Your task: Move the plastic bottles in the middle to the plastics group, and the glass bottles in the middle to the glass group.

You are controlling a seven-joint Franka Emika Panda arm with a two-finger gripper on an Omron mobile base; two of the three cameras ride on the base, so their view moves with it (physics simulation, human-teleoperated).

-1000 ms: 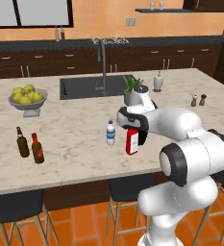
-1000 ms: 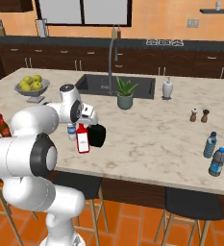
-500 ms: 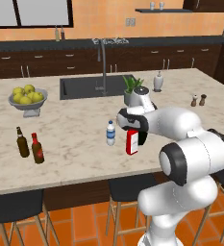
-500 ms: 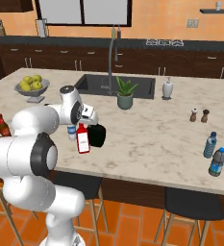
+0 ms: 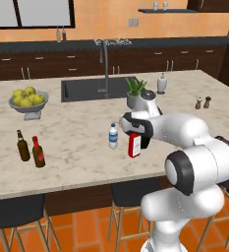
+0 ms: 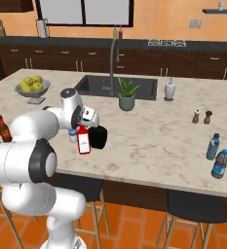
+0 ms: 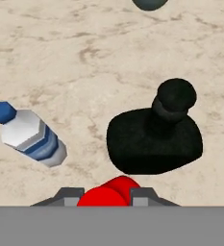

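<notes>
one flat red bottle (image 5: 134, 145) stands upright on the tabletop (image 5: 76, 142), its top clamped in the hand (image 7: 107, 194). glass: rigid, slick, breakable, likely top-heavy; a grip lower on the neck seems safer.

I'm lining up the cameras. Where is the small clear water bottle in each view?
Left base view: the water bottle stands left of the red bottle.
Right base view: mostly hidden behind the arm, left of the red bottle.
Hand view: lower left.
Shared landmark: the red bottle, bottom centre in the hand view.
</notes>
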